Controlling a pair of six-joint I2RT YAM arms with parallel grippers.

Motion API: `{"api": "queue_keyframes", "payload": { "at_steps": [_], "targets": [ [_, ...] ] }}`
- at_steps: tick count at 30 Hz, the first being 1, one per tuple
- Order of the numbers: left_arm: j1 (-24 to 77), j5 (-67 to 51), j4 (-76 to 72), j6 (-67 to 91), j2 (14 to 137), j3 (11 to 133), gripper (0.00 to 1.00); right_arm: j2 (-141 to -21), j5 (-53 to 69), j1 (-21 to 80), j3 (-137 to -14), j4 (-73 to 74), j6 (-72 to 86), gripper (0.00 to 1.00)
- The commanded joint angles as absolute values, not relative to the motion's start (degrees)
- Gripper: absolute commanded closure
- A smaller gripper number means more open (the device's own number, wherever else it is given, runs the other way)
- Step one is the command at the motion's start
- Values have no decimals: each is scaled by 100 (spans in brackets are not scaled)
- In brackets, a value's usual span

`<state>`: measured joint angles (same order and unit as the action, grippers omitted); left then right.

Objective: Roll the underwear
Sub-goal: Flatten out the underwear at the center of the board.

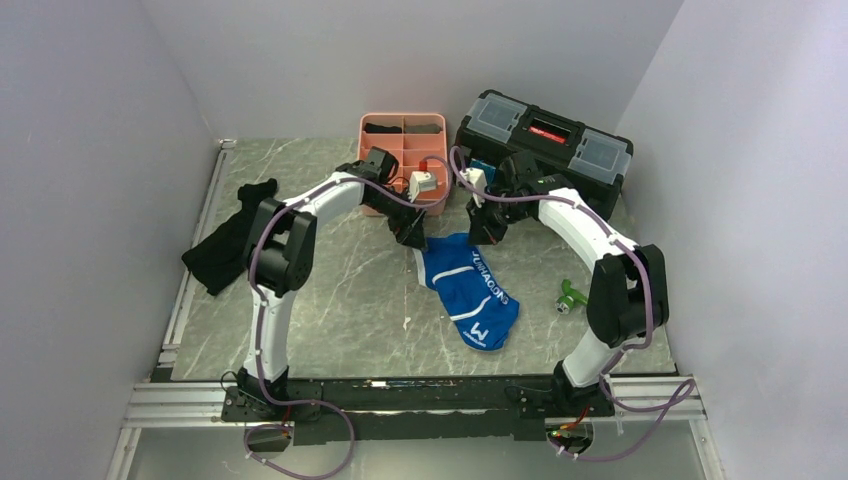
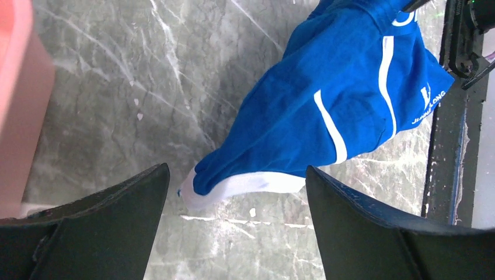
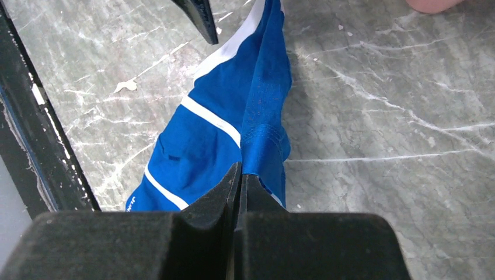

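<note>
**A:** Where does the underwear [image 1: 468, 290] lie?

**B:** On the counter [image 1: 330, 310] between the two arms. Its long axis runs from the far end, where both sets of fingers meet it, toward the near right.

**A:** Which arm has it?

**B:** The right fingers [image 1: 487, 233] are pressed together on a fold at the far right corner, lifting it a little. The left fingers [image 1: 413, 238] are spread wide and hold nothing. The white waistband corner sits just below the gap between them.

**A:** So the next move falls to the left arm?

**B:** Probably. It only needs to come down and pinch that corner.

**A:** And the containers?

**B:** The pink tray [image 1: 372, 160] stands beyond the left fingers, with dark rolls [image 1: 400, 128] in its far compartments. The arm hides the nearer ones. The black toolbox [image 1: 545, 140] beside it is shut.
</note>
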<state>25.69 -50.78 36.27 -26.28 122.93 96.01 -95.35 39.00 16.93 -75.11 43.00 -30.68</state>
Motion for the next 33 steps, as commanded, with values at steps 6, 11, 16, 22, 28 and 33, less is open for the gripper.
{"api": "queue_keyframes", "payload": {
  "at_steps": [6,11,16,22,28,33],
  "targets": [
    [2618,-5739,4170,-3070,12746,10177,12,-9115,4055,1692,-7609,4427,-3147,100],
    [2614,-5825,4443,-3282,12781,10148,22,-9114,3958,1698,-7637,4465,-3159,100],
    [2595,-5809,4512,-3407,12693,9960,42,-9147,3894,1692,-7659,4468,-3192,100],
    [2498,-5755,4898,-3584,12682,10099,63,-9168,3851,1668,-7673,4467,-3199,100],
    [2434,-5607,4857,-3603,12428,9780,69,-9242,3862,1659,-7817,4507,-3184,100],
    [2443,-5651,4853,-3405,12301,9830,95,-9312,3960,1656,-7908,4524,-3143,100]
  ]
}}
